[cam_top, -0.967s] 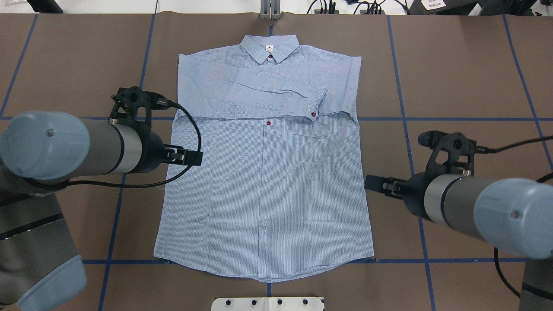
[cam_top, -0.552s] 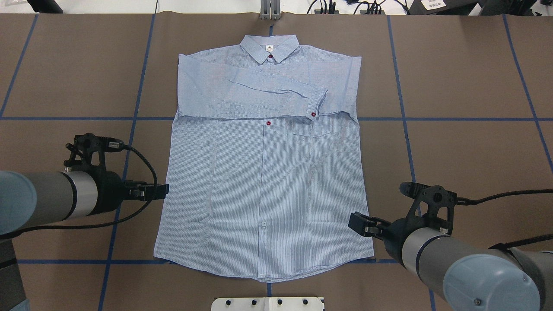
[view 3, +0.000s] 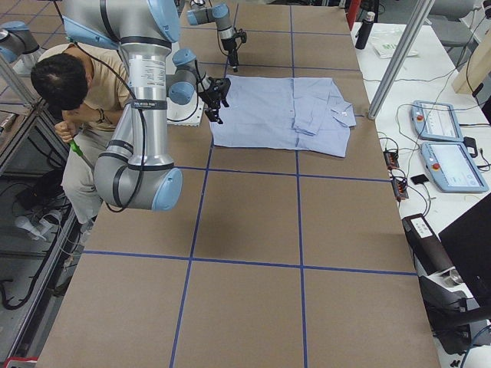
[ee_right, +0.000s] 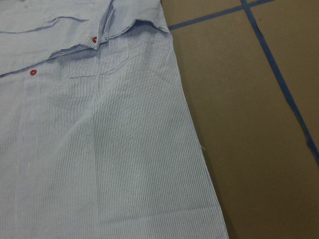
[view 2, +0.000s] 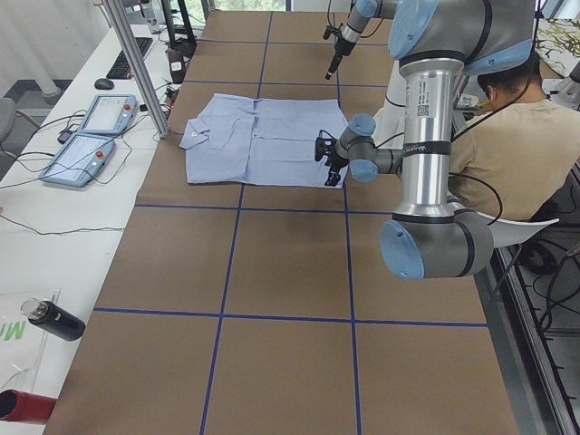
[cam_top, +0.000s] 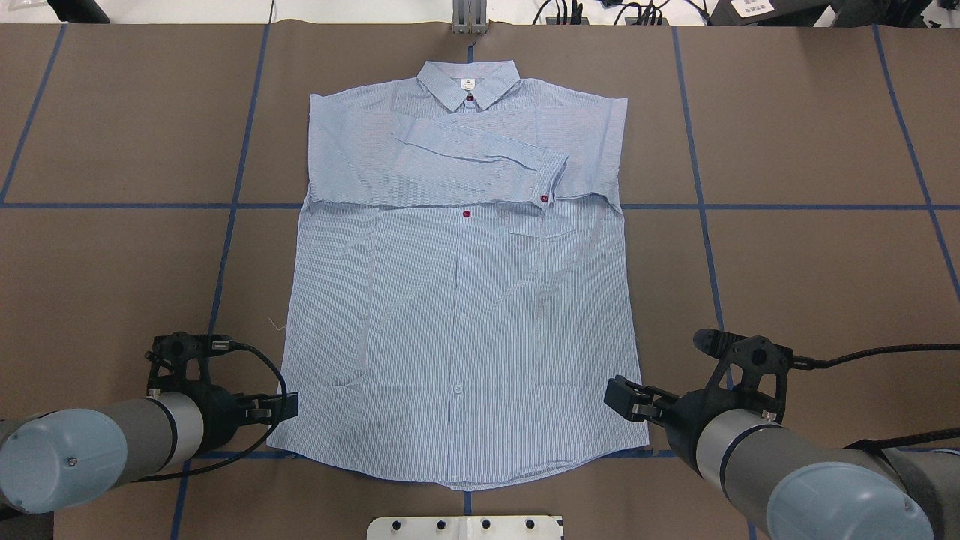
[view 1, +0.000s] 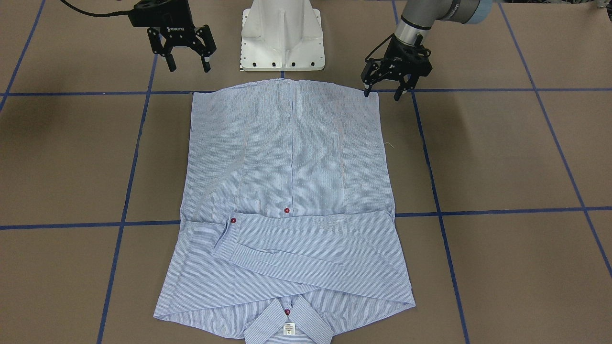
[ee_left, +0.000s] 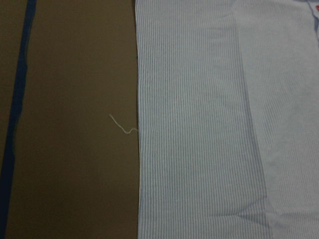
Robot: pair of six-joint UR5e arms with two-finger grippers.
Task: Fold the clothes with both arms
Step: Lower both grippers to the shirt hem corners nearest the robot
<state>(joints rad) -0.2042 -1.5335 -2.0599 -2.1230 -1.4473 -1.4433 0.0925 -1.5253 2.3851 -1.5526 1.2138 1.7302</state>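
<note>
The light blue striped shirt (cam_top: pixel 465 315) lies flat and face up on the brown table, collar at the far end, both sleeves folded across the chest. It also shows in the front view (view 1: pixel 287 157) and both wrist views (ee_left: pixel 214 124) (ee_right: pixel 99 149). My left gripper (cam_top: pixel 289 407) (view 1: pixel 381 94) is open and empty, low at the hem's left corner. My right gripper (cam_top: pixel 616 397) (view 1: pixel 189 67) is open and empty, by the hem's right corner and apart from the cloth.
The white pedestal base (view 1: pixel 282 33) stands just in front of the hem. Blue tape lines (cam_top: pixel 750 206) cross the table. A loose thread (ee_left: pixel 122 127) lies beside the shirt's edge. A seated person (view 2: pixel 507 145) and teach pendants (view 2: pixel 91 136) are off the table's sides.
Both arms have drawn back along the shirt's sides toward the hem. The left gripper went from the shirt's mid side down to the hem corner. The shirt has not moved.
</note>
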